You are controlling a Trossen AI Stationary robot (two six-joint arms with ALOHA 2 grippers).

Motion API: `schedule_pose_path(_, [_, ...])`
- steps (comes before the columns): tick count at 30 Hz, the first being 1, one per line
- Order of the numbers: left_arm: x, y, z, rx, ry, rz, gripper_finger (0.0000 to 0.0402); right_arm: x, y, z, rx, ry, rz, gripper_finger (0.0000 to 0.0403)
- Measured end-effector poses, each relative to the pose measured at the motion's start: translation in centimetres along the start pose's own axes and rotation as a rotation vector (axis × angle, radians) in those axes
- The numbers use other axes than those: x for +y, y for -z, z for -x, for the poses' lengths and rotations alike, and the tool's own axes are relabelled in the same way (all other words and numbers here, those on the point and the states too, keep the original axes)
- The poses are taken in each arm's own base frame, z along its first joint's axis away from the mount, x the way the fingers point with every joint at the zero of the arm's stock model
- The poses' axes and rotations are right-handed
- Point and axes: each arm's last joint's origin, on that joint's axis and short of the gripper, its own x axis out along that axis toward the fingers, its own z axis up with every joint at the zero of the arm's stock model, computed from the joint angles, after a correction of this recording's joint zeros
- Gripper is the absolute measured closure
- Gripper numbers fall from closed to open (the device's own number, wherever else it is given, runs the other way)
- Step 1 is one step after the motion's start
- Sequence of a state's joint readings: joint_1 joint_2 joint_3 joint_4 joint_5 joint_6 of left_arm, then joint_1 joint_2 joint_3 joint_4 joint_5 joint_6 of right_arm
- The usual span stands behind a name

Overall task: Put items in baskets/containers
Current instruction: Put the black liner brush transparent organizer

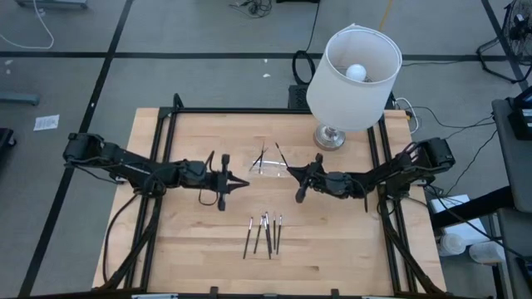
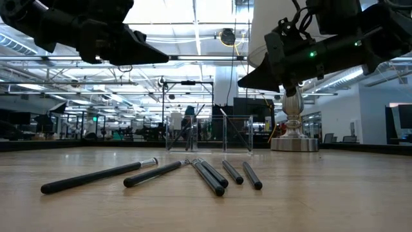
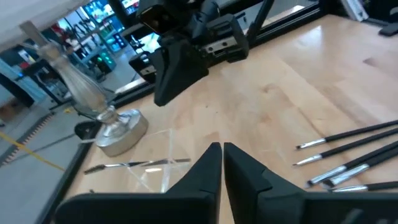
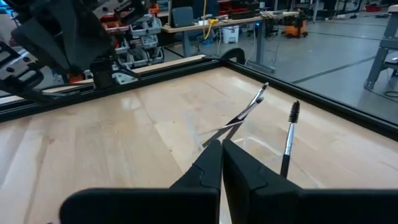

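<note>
Your left gripper [image 1: 241, 183] hangs above the counter [image 1: 191, 249] with its fingers pressed together and nothing between them, pointing toward the middle. The right gripper [image 1: 293, 172] faces it from the other side, likewise closed on nothing, its tip just beside the transparent tray [image 1: 268, 164].

That tray sits at mid-counter, a little toward the lamp [image 1: 353, 79], and already holds some of the tools. Three thin sticks lean in it with their ends propped up over the rim; the right wrist view shows one as a bristled spoolie wand [image 4: 288, 137] and the others as pale-tipped brushes [image 4: 244, 115]. They stand tilted because the tray is shallow and shorter than they are, so expect anything you add to rest the same way.

The loose brushes [image 1: 264, 233] lie well apart from the tray, on the near side of the counter, in a tight fan of about five (some touch or cross at the tips, so the count is uncertain). Their silvery ends point toward the tray.

By my reading the task is partway done. Both grippers would need to spread before taking a stick, and the crowded fan may make it hard to lift only one.
</note>
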State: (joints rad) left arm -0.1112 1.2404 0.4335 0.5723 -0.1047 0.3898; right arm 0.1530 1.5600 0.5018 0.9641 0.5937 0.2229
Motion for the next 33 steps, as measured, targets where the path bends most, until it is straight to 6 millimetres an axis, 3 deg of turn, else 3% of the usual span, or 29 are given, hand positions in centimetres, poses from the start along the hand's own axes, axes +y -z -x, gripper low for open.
schedule_pose_path(11, [-1.8, -0.6, 0.2, -0.018, 0.074, 0.083, 0.036, 3.9, 0.2, 2.0, 0.025, -0.148, -0.003, 0.0403])
schedule_pose_path(17, [-2.4, -0.9, 0.4, -0.029, 0.1, 0.078, 0.036, 7.0, -0.3, 2.2, 0.153, -0.177, 0.027, 0.0403])
schedule_pose_path(27, [-2.5, -1.0, 0.4, -0.04, 0.103, 0.087, 0.036, 11.6, 3.1, 1.3, 0.407, -0.227, 0.039, 0.0403])
schedule_pose_path(33, [-2.5, -1.0, 0.4, -0.038, 0.103, 0.097, 0.036, 14.6, 4.4, 0.4, 0.473, -0.229, 0.045, 0.0403])
